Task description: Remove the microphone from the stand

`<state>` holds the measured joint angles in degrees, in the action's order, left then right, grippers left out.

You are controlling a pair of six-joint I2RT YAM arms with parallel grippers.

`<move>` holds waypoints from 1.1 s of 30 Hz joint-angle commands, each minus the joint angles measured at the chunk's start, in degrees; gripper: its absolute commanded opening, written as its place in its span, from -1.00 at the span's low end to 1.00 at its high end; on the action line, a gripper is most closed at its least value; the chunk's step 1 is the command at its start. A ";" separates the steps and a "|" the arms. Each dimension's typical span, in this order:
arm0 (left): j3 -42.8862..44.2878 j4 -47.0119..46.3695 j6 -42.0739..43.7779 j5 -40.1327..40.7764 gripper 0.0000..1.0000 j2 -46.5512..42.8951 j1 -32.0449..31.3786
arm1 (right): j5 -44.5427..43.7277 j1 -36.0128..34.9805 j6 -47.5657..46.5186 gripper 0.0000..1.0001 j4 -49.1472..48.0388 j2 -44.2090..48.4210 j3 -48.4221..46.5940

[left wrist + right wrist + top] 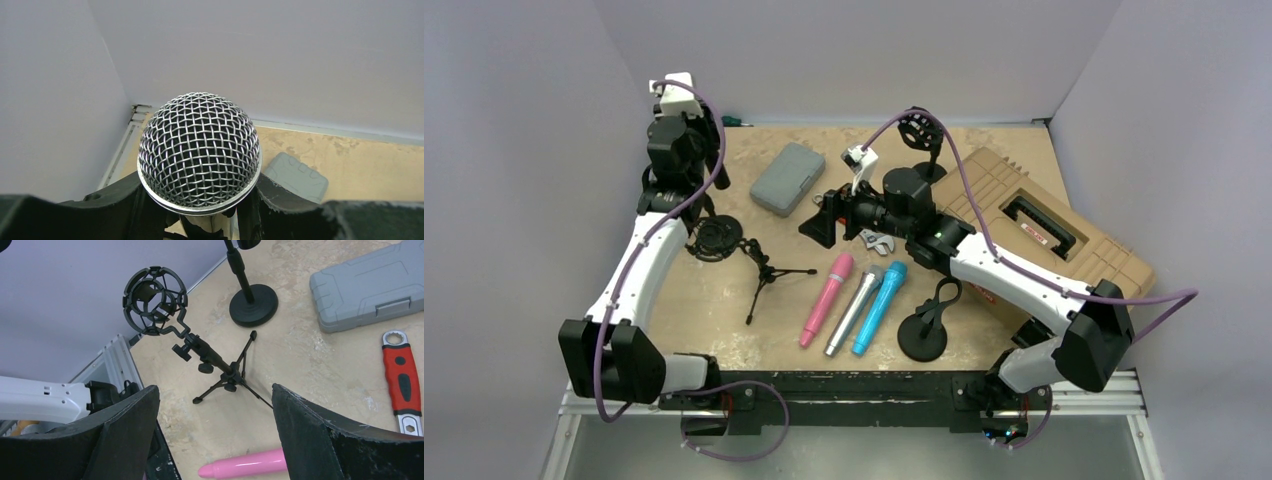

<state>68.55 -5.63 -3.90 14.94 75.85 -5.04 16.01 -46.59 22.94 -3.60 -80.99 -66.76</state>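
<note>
My left gripper (200, 216) is shut on the microphone (200, 150), a black one with a silver mesh head that rises between the two fingers. In the top view the left gripper (692, 152) is raised at the far left, behind the small tripod stand (764, 275). The stand's black shock mount (716, 240) is empty, as the right wrist view (155, 301) shows. My right gripper (822, 216) is open and empty, to the right of the stand. Its fingers (125, 430) frame the bare table and the tripod (222, 371).
Pink (827, 298), silver (854, 309) and blue (880, 306) microphones lie side by side in front. A round-base stand (921, 335) sits near them and another (929, 165) at the back. There is also a grey case (787, 178), a tan toolbox (1044, 225) and a red-handled wrench (402, 372).
</note>
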 commanded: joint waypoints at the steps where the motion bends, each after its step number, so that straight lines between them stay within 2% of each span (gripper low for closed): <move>1: -1.03 -4.51 -2.67 -4.02 -1.00 -3.17 -0.84 | 0.42 -0.08 1.01 0.63 -3.08 1.25 0.47; 2: -0.74 -2.97 -3.49 -4.04 -0.89 -3.21 -0.85 | 0.38 -0.08 1.02 0.62 -3.08 1.05 0.35; 4: 0.48 1.24 -5.59 -3.32 -0.40 -3.63 -0.85 | 0.14 -0.08 0.89 0.63 -3.09 0.61 0.04; 6: 2.07 5.01 -6.95 -1.19 -0.06 -3.84 -0.85 | -0.32 -0.08 0.58 0.63 -2.92 0.09 -0.67; 8: 3.94 9.59 -7.19 0.04 0.11 -4.22 -0.89 | -1.02 -0.08 -0.24 0.63 -2.36 -0.96 -1.90; 13: 7.04 14.17 -7.57 -0.38 0.62 -6.60 -0.89 | -1.82 -0.18 -1.47 0.62 -1.68 -3.54 -7.01; 17: 8.93 18.06 -8.22 -1.67 0.73 -9.41 -0.86 | -2.21 -0.41 -2.05 0.62 -0.96 -7.27 -13.61; 22: 10.06 20.45 -8.40 -2.08 0.96 -14.93 -0.82 | -4.46 -1.41 -4.14 0.62 0.28 -12.95 -23.22; 27: 8.96 20.14 -7.66 3.56 0.99 -20.57 -0.76 | -7.54 -2.70 -6.96 0.65 0.92 -20.07 -34.38; 33: 4.68 16.20 -5.81 10.56 1.00 -27.04 -0.68 | -11.46 -4.69 -13.03 0.85 0.45 -30.76 -48.50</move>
<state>75.59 14.09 -11.35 19.86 51.90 -5.69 8.45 -49.91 15.64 -2.33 -106.63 -105.84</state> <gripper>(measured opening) 0.996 0.902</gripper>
